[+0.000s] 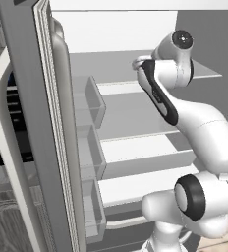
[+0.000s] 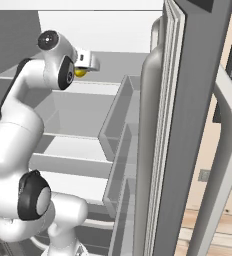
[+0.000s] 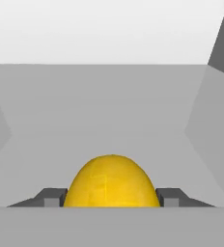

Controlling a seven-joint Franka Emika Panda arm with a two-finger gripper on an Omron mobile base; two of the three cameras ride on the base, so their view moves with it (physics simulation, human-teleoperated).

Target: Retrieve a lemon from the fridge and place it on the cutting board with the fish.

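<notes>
The fridge [image 1: 42,123] stands open, its door [image 2: 188,125] swung towards me, and my arm reaches onto an upper shelf [image 2: 103,89]. In the hand view the yellow lemon [image 3: 111,181] sits between my two dark fingertips [image 3: 51,197], which press against both of its sides. My gripper [image 3: 111,198] is shut on the lemon. From the right base view the lemon [image 2: 80,72] peeks out under the hand [image 2: 86,61] at the shelf's level. The cutting board and the fish are out of view.
Grey door bins [image 1: 92,101] line the inside of the left door and more bins [image 2: 122,120] line the right door. White shelves [image 1: 140,147] lie below my arm. The fridge's back wall [image 3: 109,96] is just ahead of the hand.
</notes>
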